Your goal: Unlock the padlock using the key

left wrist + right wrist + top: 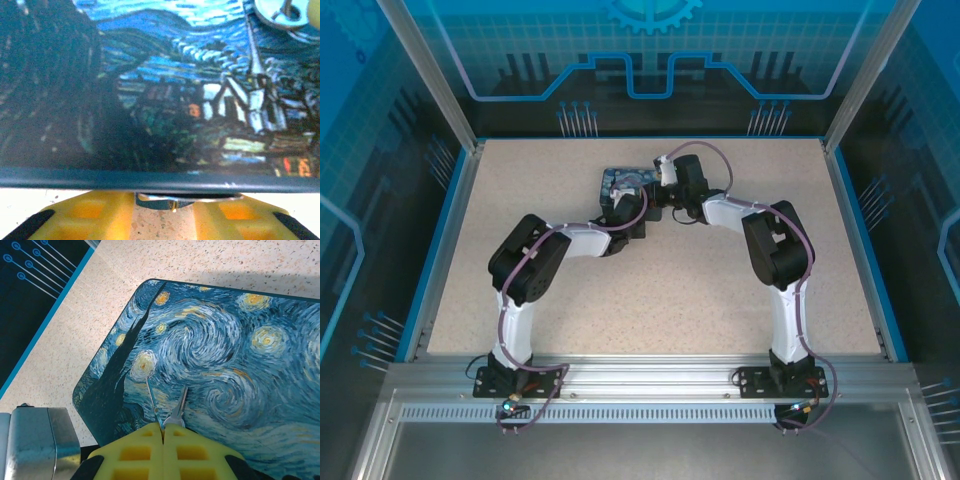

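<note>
In the left wrist view the small bluish-dark padlock (pixel 156 201) with a silvery strip along its top hangs just under the painted box's lower edge. It sits just above the gap between the yellow fingers of my left gripper (pixel 163 206), which do not touch it yet. My right gripper (pixel 163 428) is shut on the thin metal key (pixel 180 406), which pokes out over the box lid. A second thin metal sliver (pixel 153 399) sticks out beside it. From above, both grippers (pixel 620 220) (pixel 662 188) meet at the box.
The starry-night painted box (pixel 622 183) sits at the middle rear of the speckled table (pixel 720 300). A pale round disc (pixel 282 12) shows at the top right of the left wrist view. A shiny metal block (pixel 40 440) lies beside the right fingers. Blue walls surround the table.
</note>
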Robot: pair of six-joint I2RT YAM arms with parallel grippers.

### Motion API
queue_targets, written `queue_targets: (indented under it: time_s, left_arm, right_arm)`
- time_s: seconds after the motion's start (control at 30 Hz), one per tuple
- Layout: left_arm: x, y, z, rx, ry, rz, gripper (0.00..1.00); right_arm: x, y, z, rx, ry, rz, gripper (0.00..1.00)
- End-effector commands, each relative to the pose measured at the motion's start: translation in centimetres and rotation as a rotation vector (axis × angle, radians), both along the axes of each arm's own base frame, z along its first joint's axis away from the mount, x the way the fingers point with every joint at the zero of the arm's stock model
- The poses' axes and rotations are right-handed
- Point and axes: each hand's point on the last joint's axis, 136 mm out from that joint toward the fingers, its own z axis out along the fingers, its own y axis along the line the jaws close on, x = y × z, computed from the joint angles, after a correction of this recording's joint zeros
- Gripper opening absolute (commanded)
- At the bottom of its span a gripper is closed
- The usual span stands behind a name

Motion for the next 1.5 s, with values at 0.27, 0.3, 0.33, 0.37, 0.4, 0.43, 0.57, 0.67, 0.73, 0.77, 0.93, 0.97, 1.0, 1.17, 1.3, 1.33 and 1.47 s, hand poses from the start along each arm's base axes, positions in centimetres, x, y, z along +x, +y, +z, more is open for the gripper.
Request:
queue_targets:
  time_s: [0.27,0.3,0.33,0.37,0.4,0.43,0.57,0.67,0.73,0.77,0.93,0.97,1.0,1.17,1.3,1.33,1.47]
  left_arm:
    - [-0.4,-0.3,1.7,0.012,-0.013,-0.015,0.33]
    - [-0.7,-0.3,1.8,0.009,-0.010,-0.014,0.33]
    - [-1.0,-0.4,1.9,0.003,-0.005,-0.015,0.33]
    - [-1.2,-0.4,2.0,-0.004,-0.003,-0.014,0.33]
    - [-1.5,-0.4,2.2,-0.015,0.001,-0.012,0.33]
    - [-1.8,-0.5,2.3,-0.024,0.006,-0.012,0.33]
    - [-2.4,-0.6,3.2,-0.064,0.017,-0.010,0.30]
    - [-2.9,-1.2,4.0,-0.108,0.027,-0.020,0.29]
    - [-3.1,-1.7,4.7,-0.137,0.036,-0.028,0.28]
    - [-3.3,-1.9,5.0,-0.151,0.042,-0.034,0.27]
    - [-4.1,-3.6,6.0,-0.255,0.082,-0.046,0.25]
    - [-4.3,-3.9,6.1,-0.279,0.089,-0.044,0.24]
    - [-4.4,-4.1,6.3,-0.304,0.095,-0.044,0.24]
    - [-4.9,-4.9,7.8,-0.380,0.100,-0.032,0.22]
    - [-5.1,-5.4,8.8,-0.442,0.112,-0.026,0.21]
    - [-5.2,-5.6,9.0,-0.457,0.116,-0.024,0.21]
    - [-5.4,-6.2,9.2,-0.513,0.132,-0.021,0.19]
  right_arm:
    - [-3.9,-1.0,0.5,-0.039,0.041,0.010,0.00]
    - [-4.2,-1.4,1.2,-0.039,0.029,0.004,0.00]
    - [-4.5,-1.9,1.7,-0.039,0.019,-0.003,0.00]
    - [-5.0,-2.3,2.1,-0.039,0.015,-0.007,0.00]
    - [-5.6,-2.8,2.7,-0.039,0.006,-0.007,0.00]
    - [-6.2,-3.3,3.1,-0.041,0.001,-0.007,0.00]
    - [-9.0,-5.6,3.3,-0.054,0.002,-0.024,0.00]
    - [-10.9,-7.1,3.6,-0.036,0.014,-0.025,0.00]
    - [-12.3,-7.5,3.8,-0.033,0.014,-0.009,0.00]
    - [-13.7,-7.9,2.7,-0.040,0.040,0.004,0.00]
    - [-18.0,-8.6,0.1,-0.040,0.089,0.074,0.00]
    - [-18.5,-8.5,-0.5,-0.036,0.097,0.085,0.00]
    - [-19.0,-8.4,-1.0,-0.027,0.101,0.095,0.00]
    - [-19.8,-7.3,-2.7,-0.017,0.061,0.138,0.00]
    - [-19.2,-7.0,-3.7,-0.035,0.048,0.145,0.00]
    - [-18.9,-6.9,-3.6,-0.037,0.039,0.150,0.00]
    - [-17.8,-6.2,-3.3,-0.032,-0.011,0.173,0.00]
